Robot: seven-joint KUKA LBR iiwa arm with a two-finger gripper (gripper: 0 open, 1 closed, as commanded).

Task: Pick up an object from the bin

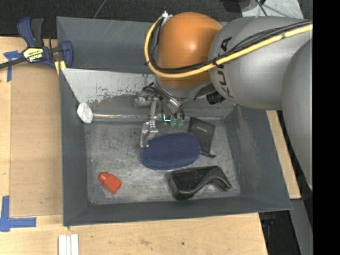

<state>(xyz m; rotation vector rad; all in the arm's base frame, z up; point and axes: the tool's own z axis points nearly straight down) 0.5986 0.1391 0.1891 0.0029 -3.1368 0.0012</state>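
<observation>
**Operator:** Report tool position.

**Technician:** The gripper (148,133) is low in the middle of the bin (74,158), directly under the orange wrist cover (183,44). Its tip stands at the upper left edge of a dark blue oval pad (171,151), which lies flat on the bin floor near the centre. Whether the tip touches the pad cannot be told.

**Operator:** Report tool state.

**Technician:** How far the tool is open cannot be told from this view, nor whether it has hold of anything (the wrist hardware hides most of it).

**Operator:** List adjacent items.

**Technician:**
- A black curved piece (199,180) lies just beside the pad, toward the near wall.
- A dark flat square piece (204,133) lies just to the pad's right.
- A small red block (110,182) lies in the near left corner, well apart from the pad.
- A white lump (85,112) sits by the left wall, at the far side.
</observation>
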